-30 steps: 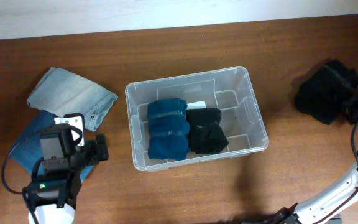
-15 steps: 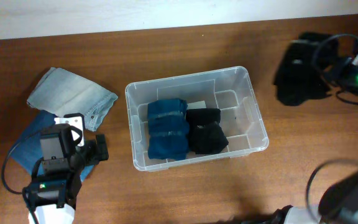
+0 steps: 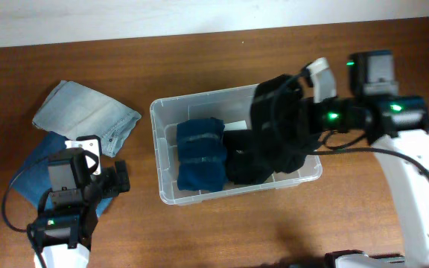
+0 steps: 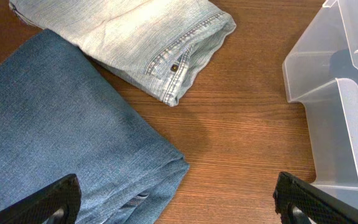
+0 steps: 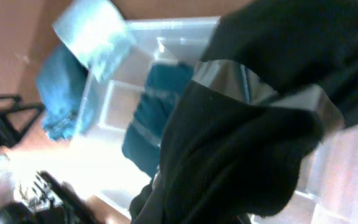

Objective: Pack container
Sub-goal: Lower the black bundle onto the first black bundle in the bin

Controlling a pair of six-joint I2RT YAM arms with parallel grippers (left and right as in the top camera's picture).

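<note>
The clear plastic container [image 3: 222,91] stands mid-table. Inside lie a folded teal garment [image 3: 199,152] and a folded black garment [image 3: 238,170]. My right gripper [image 3: 313,117] is shut on a bulky black garment [image 3: 281,119] and holds it over the container's right half. In the right wrist view this black garment [image 5: 260,124] hides my fingers; the teal garment [image 5: 160,99] and container [image 5: 120,93] show below. My left gripper [image 3: 119,181] is open and empty, left of the container. In the left wrist view it [image 4: 179,205] hangs over the edge of the blue jeans [image 4: 55,137].
Folded light-wash jeans [image 3: 88,113] lie at the far left, with darker blue jeans [image 3: 39,160] in front of them, partly under my left arm. The left wrist view shows the light jeans [image 4: 123,37] and the container's corner [image 4: 334,93].
My right arm has swung left from the table's right side, carrying the black garment to above the container's right half. The left arm has not moved.
</note>
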